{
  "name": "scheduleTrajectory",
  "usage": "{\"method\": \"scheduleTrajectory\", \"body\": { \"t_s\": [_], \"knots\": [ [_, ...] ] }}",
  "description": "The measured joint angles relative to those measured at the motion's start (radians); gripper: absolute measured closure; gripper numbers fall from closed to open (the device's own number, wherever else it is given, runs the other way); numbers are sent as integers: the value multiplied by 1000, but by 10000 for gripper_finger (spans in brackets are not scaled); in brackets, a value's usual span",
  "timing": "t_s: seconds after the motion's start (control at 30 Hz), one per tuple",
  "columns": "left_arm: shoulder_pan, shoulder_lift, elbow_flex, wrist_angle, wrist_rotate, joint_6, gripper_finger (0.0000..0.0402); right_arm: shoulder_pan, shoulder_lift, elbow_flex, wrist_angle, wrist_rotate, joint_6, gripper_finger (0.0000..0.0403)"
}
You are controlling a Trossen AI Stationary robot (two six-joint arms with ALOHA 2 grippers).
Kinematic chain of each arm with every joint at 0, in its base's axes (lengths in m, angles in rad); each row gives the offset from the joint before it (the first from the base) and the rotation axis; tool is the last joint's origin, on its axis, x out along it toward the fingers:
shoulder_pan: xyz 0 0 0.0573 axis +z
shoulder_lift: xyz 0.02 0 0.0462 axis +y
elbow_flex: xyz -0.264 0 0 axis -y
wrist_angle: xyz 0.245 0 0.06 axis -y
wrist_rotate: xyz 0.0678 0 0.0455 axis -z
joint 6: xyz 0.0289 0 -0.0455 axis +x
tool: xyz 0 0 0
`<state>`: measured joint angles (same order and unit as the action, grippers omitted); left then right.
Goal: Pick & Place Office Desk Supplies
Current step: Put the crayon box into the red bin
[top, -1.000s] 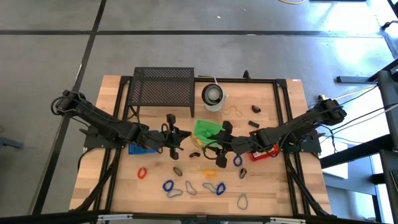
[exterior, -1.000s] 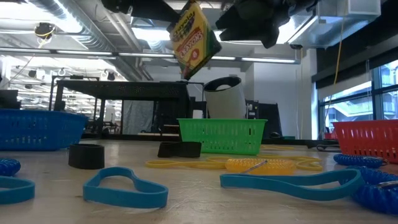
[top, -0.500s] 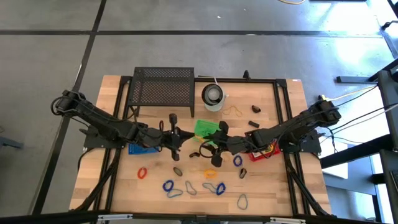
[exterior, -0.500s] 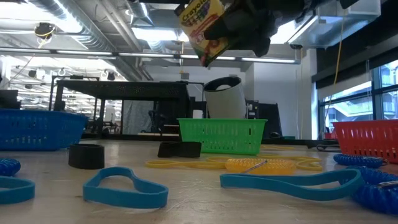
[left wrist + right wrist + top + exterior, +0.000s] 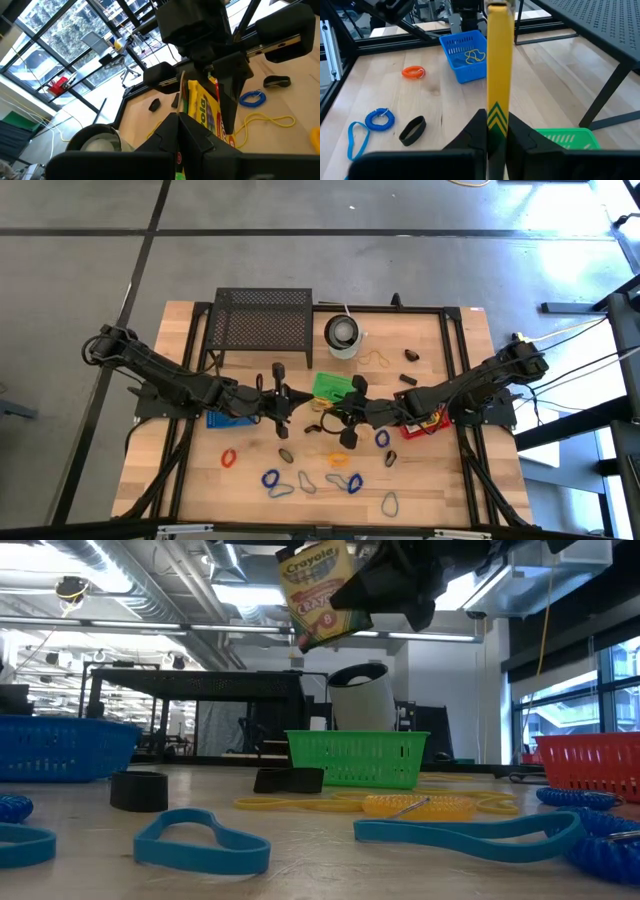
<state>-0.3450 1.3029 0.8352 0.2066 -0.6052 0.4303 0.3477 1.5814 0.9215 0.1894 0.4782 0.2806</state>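
A yellow-green crayon box [image 5: 320, 595] hangs high over the middle of the table, between my two grippers. My left gripper [image 5: 180, 120] is shut on it from the table's left. My right gripper [image 5: 496, 117] is shut on it from the right and shows beyond the box [image 5: 202, 112] in the left wrist view. In the high view the box [image 5: 316, 408] sits just in front of the green basket [image 5: 335, 385]. Coloured loops and coils [image 5: 300, 478] lie flat on the near part of the table. My left gripper pinches the box's end nearest it [image 5: 192, 122] between its two fingers, coming about level from the table's left. The box is lifted clear of the table. My right gripper pinches the box by its two flat faces [image 5: 497, 107], with the box edge-on between the fingers. The fingers come from the table's right, slanting a little downward. The box stands out ahead of them, clear of everything below.
A blue basket [image 5: 228, 418] sits under the left arm and a red basket [image 5: 425, 423] under the right arm. A black mesh rack [image 5: 262, 320] and a white cup [image 5: 343, 332] stand at the far side. Small black pieces [image 5: 408, 378] lie at the far right.
My right gripper has moved toward the table's left and a little down, up to the crayon box, and has taken hold of it. The box, held aloft by my left gripper, has turned from a strong tilt to nearer upright.
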Motion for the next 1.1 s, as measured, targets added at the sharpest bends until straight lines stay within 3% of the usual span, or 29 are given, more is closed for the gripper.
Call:
{"method": "scheduleTrajectory", "body": {
  "t_s": [0.17, 0.3, 0.57, 0.8, 1.1],
  "knots": [
    [0, 0, 0, 2, 2, -11, 393, 0, 0, 0, 0, 0, 0, 370],
    [0, 0, 0, 10, -8, -114, 380, 0, 0, 0, 0, 1, -5, 370],
    [0, 0, 0, 7, -27, -263, 296, -17, -46, 0, -82, 3, -8, 368],
    [-2, 0, 0, -33, -29, -377, 239, -32, -203, 0, -413, 3, 69, 367],
    [-2, 0, 0, -172, -30, -521, 233, 40, -422, 0, -1018, -131, 380, 367]
  ]
}}
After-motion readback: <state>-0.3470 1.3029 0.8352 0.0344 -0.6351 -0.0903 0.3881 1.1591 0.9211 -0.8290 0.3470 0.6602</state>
